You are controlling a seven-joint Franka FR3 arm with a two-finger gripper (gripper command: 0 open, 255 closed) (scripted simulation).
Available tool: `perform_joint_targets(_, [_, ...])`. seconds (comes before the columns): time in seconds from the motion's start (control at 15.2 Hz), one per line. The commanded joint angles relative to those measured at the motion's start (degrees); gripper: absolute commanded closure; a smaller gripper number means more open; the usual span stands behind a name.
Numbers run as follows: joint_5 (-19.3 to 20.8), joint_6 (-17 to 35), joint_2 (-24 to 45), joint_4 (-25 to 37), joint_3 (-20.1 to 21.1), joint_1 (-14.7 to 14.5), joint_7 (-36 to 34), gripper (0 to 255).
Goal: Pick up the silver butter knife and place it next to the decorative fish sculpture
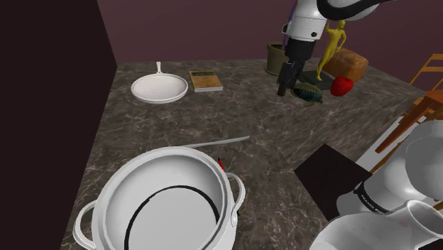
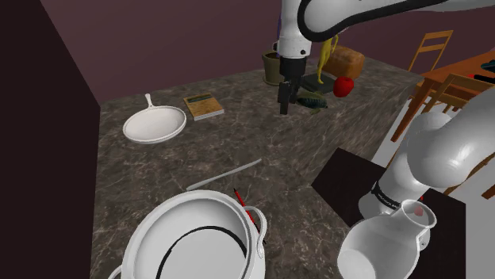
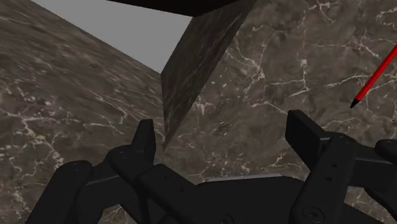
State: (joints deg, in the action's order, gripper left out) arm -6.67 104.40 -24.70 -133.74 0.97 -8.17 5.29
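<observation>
Pot: big white pot sat at the table's near edge, closest to the lens, its rim just beside the knife.
Knife: silver butter knife lay flat on the marble table, just beyond the pot and well apart from the fish.
Handling: likely light, stiff and slick. Lying flat on hard stone, it offered little to get under. It looked best taken across its narrow width near mid-length, so it would not tip.
Red stick: thin red stick lay by the pot's rim, near the knife.
Fish: dark green fish sculpture sat by the far edge.
Pincer: pincer hung just beside the fish, released, holding nothing.
Views: wrist view showed the fingers standing apart over bare marble; the outer views showed the gap from pincer to knife.
</observation>
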Motion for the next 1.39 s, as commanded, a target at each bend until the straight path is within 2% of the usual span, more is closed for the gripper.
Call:
perform_joint_targets(0.0, [-0.03,2.92,3.34,1.08,0.93,-1.61,2.85,0])
perform_joint_targets(0.66, [1.57,13.43,18.44,8.87,6.33,-8.34,15.03,0])
perform_joint_targets(1.32, [6.5,21.68,30.77,15.97,12.45,-14.56,24.62,0])
